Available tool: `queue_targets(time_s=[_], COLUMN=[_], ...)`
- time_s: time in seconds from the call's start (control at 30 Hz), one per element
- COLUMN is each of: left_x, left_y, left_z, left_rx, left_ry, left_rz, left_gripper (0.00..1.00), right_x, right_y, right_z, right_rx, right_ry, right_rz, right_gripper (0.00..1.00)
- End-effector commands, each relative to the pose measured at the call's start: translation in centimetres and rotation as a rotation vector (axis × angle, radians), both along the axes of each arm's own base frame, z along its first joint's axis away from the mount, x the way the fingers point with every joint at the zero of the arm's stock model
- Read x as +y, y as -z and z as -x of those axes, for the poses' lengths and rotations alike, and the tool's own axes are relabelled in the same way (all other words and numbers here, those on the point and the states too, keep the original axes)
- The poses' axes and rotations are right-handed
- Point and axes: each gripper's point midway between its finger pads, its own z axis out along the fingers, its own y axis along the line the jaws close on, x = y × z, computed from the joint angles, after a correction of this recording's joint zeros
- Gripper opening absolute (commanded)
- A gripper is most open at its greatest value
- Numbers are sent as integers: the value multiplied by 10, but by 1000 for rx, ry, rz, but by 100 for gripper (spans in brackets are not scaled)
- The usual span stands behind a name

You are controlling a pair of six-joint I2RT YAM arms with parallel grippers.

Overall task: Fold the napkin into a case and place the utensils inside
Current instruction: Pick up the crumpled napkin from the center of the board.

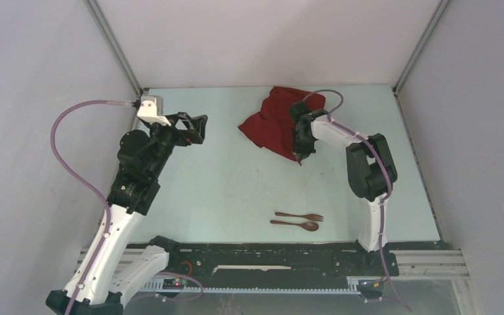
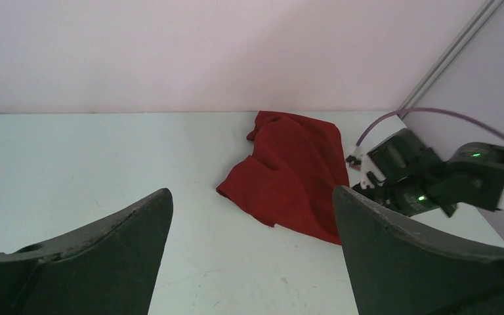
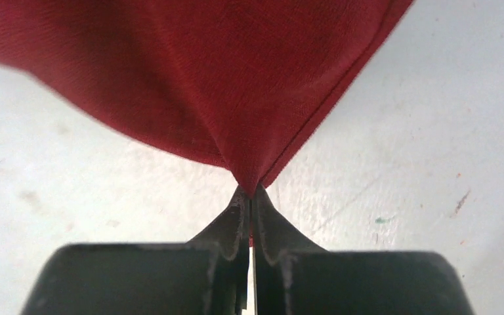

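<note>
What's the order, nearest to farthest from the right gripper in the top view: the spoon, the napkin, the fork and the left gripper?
1. napkin, its corner pinched in the right gripper.
2. fork, toward the table's near edge.
3. spoon, just beyond the fork.
4. left gripper, far to the left.

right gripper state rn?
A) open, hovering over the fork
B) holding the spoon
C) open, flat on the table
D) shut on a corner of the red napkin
D: in the right wrist view the right gripper has its jaws closed on a pinched corner of the napkin, while the fork and spoon lie on the table nearer the arm bases, away from it.
</note>
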Motion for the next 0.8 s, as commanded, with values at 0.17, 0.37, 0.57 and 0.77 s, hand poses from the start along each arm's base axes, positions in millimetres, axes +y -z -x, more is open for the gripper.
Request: queue_targets(time_s=[0.17, 0.37, 0.57, 0.77], left_x=[-34, -77, -136, -207], left_y=[59, 148, 191, 211], left_z=[-37, -47, -59, -45], left_rx=[284, 550, 669, 560], left_ry=[44, 117, 268, 388], left_rz=[215, 480, 371, 82], left_gripper=[99, 96, 95, 93], right_x=[9, -33, -75, -101], right_y=[-195, -278, -299, -297], right_z=[-19, -25, -38, -45], right_rx=[-367, -561, -592, -593], right_ry=[55, 196, 306, 356], right_rz=[-439, -588, -696, -763], right_gripper=[0, 0, 0, 0])
